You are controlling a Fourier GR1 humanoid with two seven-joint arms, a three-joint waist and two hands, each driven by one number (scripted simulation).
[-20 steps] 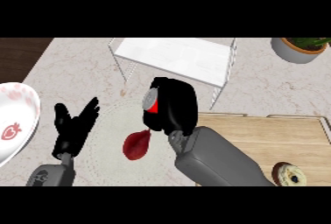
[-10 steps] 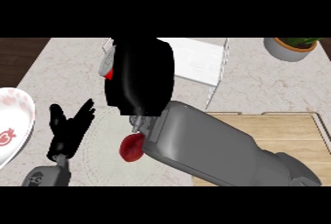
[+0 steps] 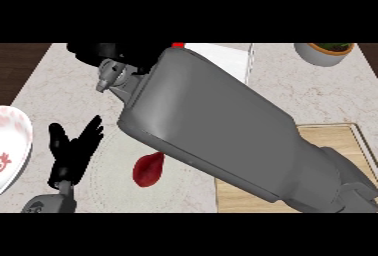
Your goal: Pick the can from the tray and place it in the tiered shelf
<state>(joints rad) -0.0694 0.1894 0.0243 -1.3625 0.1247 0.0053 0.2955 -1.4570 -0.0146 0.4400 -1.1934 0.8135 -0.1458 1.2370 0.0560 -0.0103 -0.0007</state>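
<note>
On the pale worktop [image 3: 325, 105], one right hand [image 3: 103, 52] far left above the white tiered shelf [image 3: 221, 55], grasp and can hidden, one left hand [image 3: 74, 145] released near left, one plate [image 3: 11, 145], one red piece [image 3: 148, 169], one tray [image 3: 332, 145], one bowl [image 3: 325, 52].

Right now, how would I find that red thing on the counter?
Look at the pale marble counter, left of the big grey forearm. Beside the open black left hand lies a dark red pear, the only red thing lying flat there.
</note>
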